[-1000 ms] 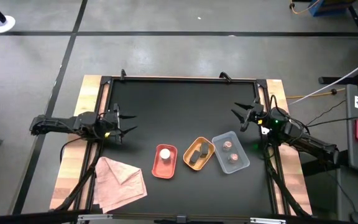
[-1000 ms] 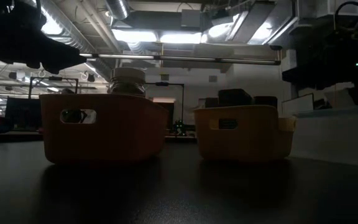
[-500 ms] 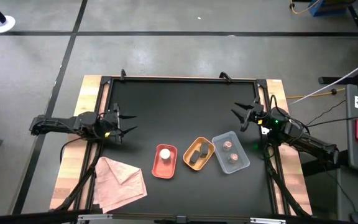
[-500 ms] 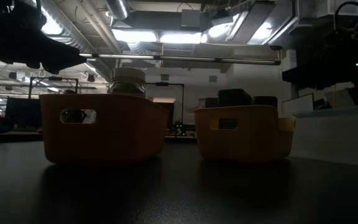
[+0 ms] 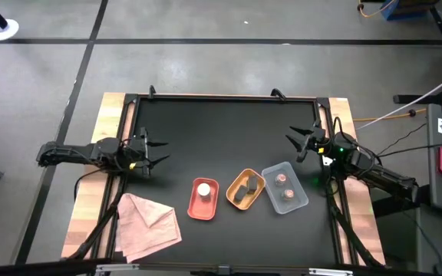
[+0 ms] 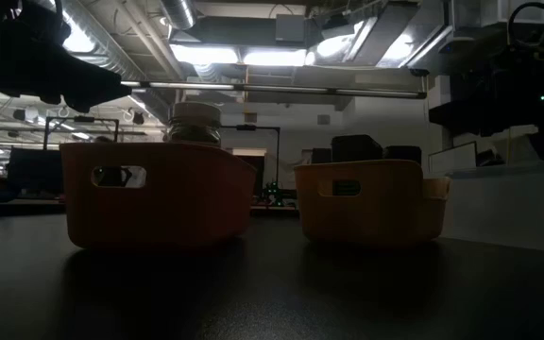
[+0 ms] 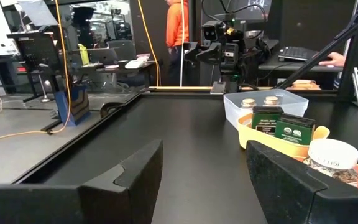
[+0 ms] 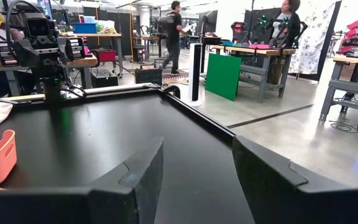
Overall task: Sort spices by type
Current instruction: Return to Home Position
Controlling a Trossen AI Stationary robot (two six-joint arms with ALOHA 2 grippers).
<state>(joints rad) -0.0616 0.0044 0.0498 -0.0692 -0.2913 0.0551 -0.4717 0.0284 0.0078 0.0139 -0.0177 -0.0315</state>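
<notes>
The white-capped jar [image 5: 203, 190] stands in the red tray [image 5: 202, 208]. Two dark grey-green boxes [image 5: 242, 189] lie in the yellow tray [image 5: 255, 180]. Two pinkish-brown jars [image 5: 284, 186] stand in the grey tray [image 5: 298, 201]. The left wrist view shows the same: white-capped jar [image 7: 332, 160], dark boxes [image 7: 281, 122], pinkish-brown jars [image 7: 260, 101]. My left gripper [image 5: 158, 151] is open and empty at the table's left edge. My right gripper [image 5: 296, 142] is open and empty near the right edge, beyond the grey tray.
A pink cloth [image 5: 149, 225] lies at the table's near left corner. The three trays stand in a row near the front middle. A raised black frame [image 5: 221, 97] runs round the black table top. People move in the room behind.
</notes>
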